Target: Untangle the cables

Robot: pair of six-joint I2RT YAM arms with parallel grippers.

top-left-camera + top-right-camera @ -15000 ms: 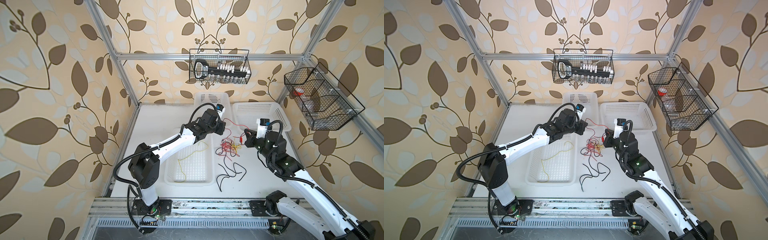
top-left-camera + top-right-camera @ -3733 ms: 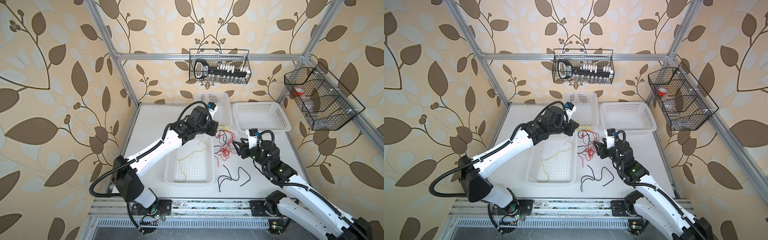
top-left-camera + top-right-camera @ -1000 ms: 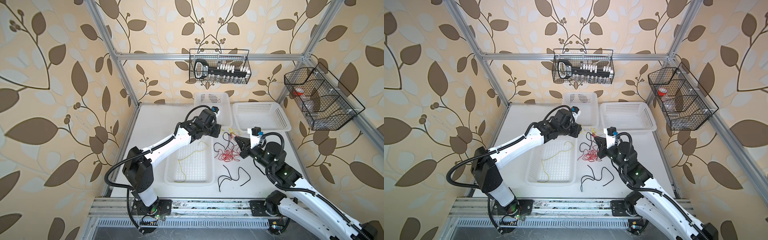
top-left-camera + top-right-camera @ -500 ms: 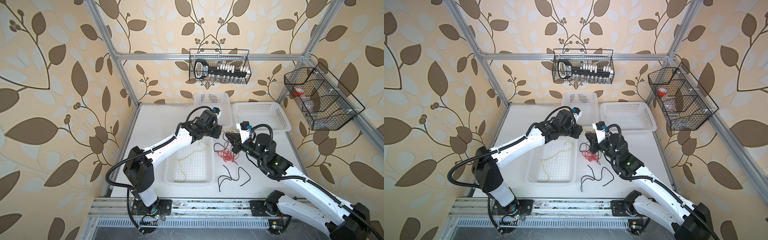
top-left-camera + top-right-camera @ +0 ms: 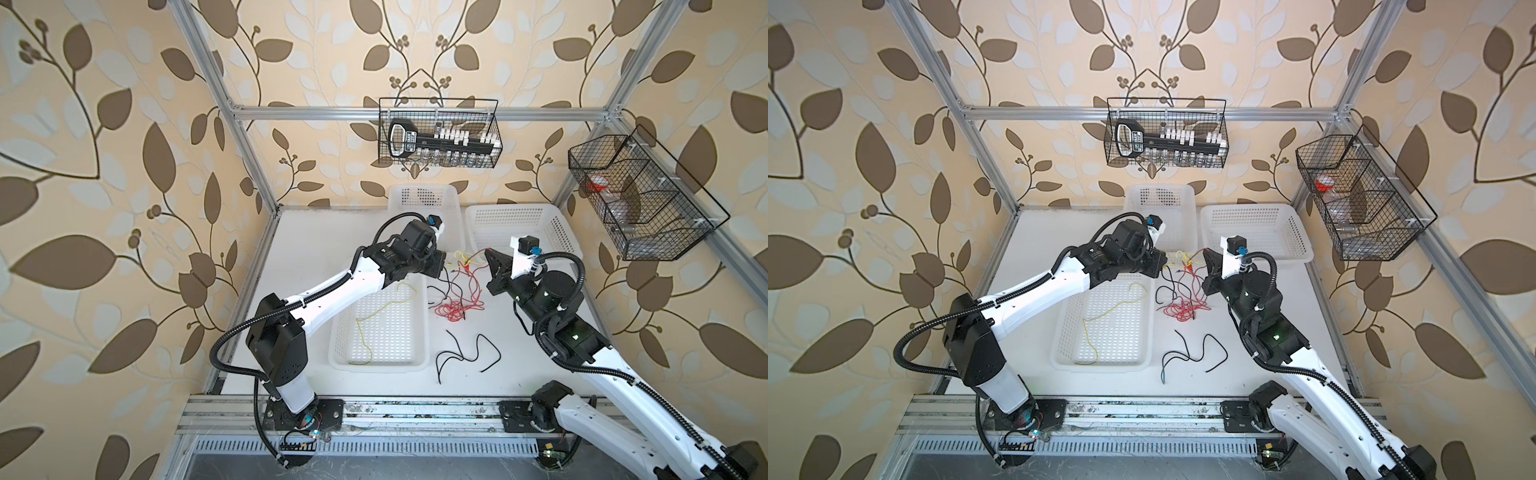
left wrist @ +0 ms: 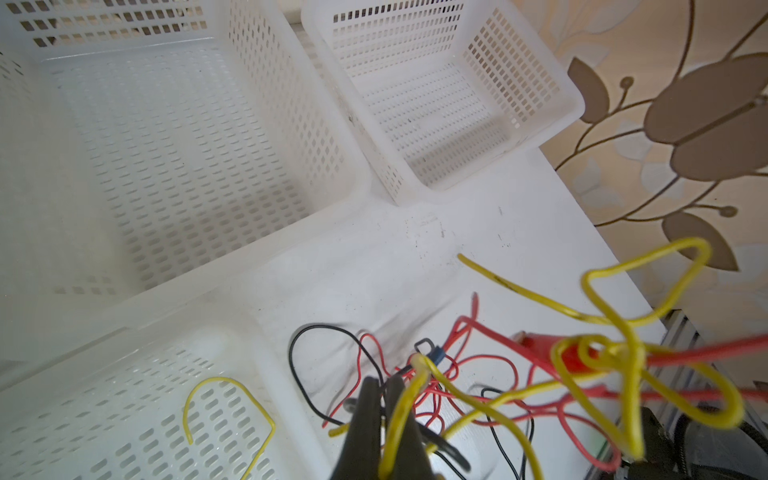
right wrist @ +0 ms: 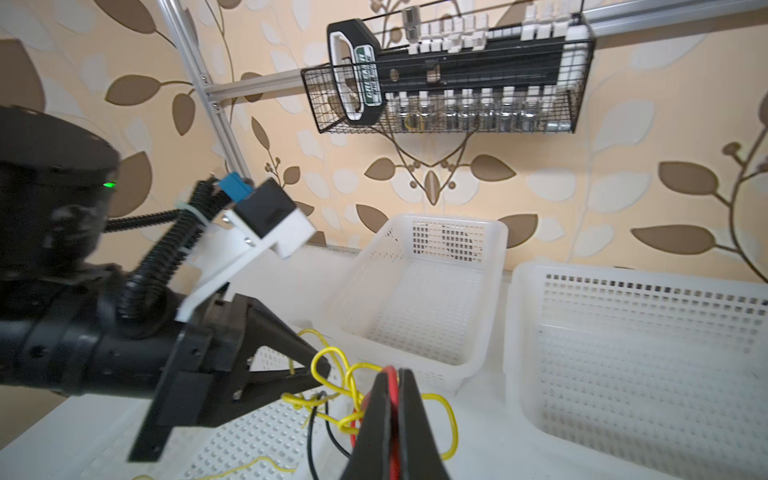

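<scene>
Pinching tangled cables (image 5: 460,308), two grippers (image 6: 383,384) (image 7: 394,376); three white baskets (image 5: 425,328) (image 5: 423,188) (image 5: 515,207).

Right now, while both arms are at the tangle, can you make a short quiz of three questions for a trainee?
1. True or false: the left gripper is shut on a tangled yellow cable.
2. Which cable does the right gripper pinch? A black, B red, C yellow.
3. Fill in: the single yellow cable lies inside the near white ____.
Key: 1 true; 2 B, the red cable; 3 basket.
</scene>
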